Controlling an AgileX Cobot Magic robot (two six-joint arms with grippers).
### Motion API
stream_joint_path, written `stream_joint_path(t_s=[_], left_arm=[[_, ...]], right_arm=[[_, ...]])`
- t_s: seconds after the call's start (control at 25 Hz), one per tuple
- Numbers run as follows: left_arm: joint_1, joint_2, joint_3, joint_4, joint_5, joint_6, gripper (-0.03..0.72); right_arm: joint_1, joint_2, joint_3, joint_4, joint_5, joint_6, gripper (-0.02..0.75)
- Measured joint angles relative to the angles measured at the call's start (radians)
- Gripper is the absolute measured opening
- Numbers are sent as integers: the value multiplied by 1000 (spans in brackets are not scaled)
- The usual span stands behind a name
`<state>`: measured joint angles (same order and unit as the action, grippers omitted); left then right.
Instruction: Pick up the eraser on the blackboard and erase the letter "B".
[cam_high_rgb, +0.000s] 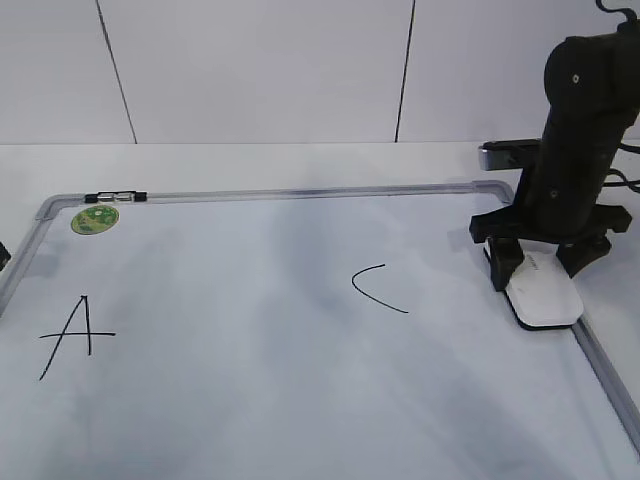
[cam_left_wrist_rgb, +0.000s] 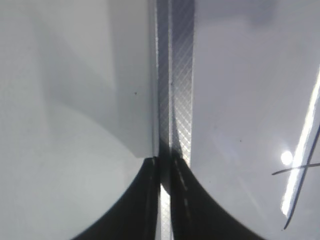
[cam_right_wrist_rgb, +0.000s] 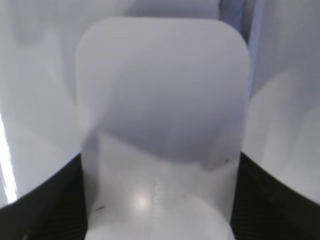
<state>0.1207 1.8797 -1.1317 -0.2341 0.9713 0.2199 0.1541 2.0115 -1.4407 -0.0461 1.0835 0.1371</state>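
Straddling the eraser (cam_high_rgb: 541, 290), the right pincer (cam_high_rgb: 541, 262) has a finger on each long side, seemingly closed on it, though actual contact is hard to confirm. It lies flat at the right edge of the blackboard (cam_high_rgb: 300, 400), just inside the frame and right of the "C" (cam_high_rgb: 378, 288). No "B" shows between the "A" (cam_high_rgb: 75, 335) and the "C". A glossy, stiff plastic shell looks light but slippery; gripping mid-length across the narrow sides should keep it level. The left pincer (cam_left_wrist_rgb: 165, 200) looks nearly closed, holding nothing, over the board's frame.
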Motion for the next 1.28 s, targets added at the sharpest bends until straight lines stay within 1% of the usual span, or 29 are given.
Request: stream_joint_path(t_s=[0.28,0.32,0.44,0.52,0.68,0.92,1.12,1.28], left_arm=[[0,0,0,-2,2,0,32],[0,0,0,-2,2,0,31],[0,0,0,-4,2,0,31],[0,0,0,-4,2,0,31],[0,0,0,-4,2,0,31],[0,0,0,-4,2,0,31],[0,0,0,-4,2,0,31],[0,0,0,-4,2,0,31]], right_arm=[[0,1,0,-1,2,2,546],[0,2,0,-2,4,2,558],[0,2,0,-8,11,2,626],[0,2,0,-8,11,2,642],[0,4,-8,-8,46,2,642],[0,4,-80,-8,118,2,624],[0,4,-133,-6,126,2,602],[0,4,-165,23,131,-8,596]])
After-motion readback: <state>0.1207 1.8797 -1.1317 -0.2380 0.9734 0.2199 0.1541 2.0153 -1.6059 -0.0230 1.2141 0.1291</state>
